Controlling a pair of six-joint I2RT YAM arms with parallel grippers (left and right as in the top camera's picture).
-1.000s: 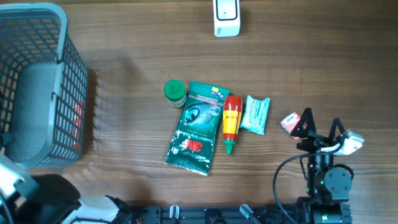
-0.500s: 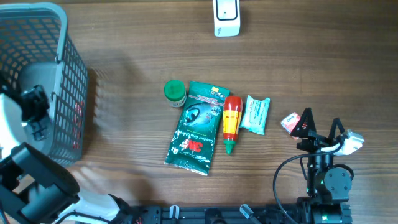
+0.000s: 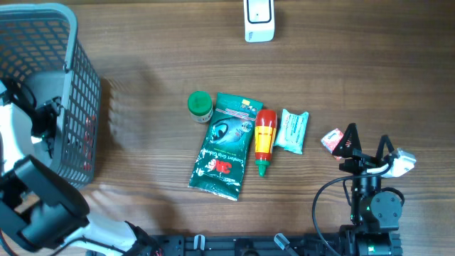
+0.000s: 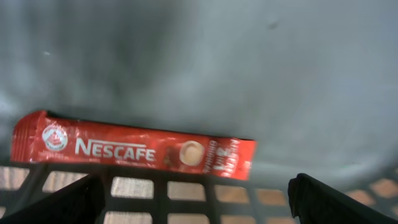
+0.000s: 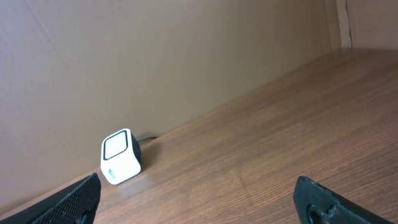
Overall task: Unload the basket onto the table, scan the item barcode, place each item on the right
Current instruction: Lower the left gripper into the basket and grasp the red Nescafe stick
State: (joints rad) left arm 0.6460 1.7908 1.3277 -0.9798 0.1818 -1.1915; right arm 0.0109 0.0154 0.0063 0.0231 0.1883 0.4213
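Note:
A red Nescafe sachet point(image 4: 134, 152) lies on the grey basket floor against the mesh wall; from overhead it shows as red through the wall point(image 3: 89, 132). My left gripper point(image 4: 199, 211) hangs open just above it inside the basket point(image 3: 71, 43), with nothing between its fingers point(image 4: 68, 204). The white barcode scanner point(image 3: 258, 20) stands at the table's far edge and also shows in the right wrist view as a scanner point(image 5: 121, 155). My right gripper point(image 3: 366, 140) rests open and empty at the near right, facing the scanner.
Mid-table lie a green-capped jar point(image 3: 200, 107), a green pouch point(image 3: 224, 146), a red and yellow bottle point(image 3: 264, 141) and a teal packet point(image 3: 291, 130). A small red and white packet point(image 3: 331, 139) sits beside my right gripper. A brown wall stands behind the scanner.
My left arm has come down from the near-left corner into the basket and shifted slightly towards its right wall. The right arm and the table items have not moved.

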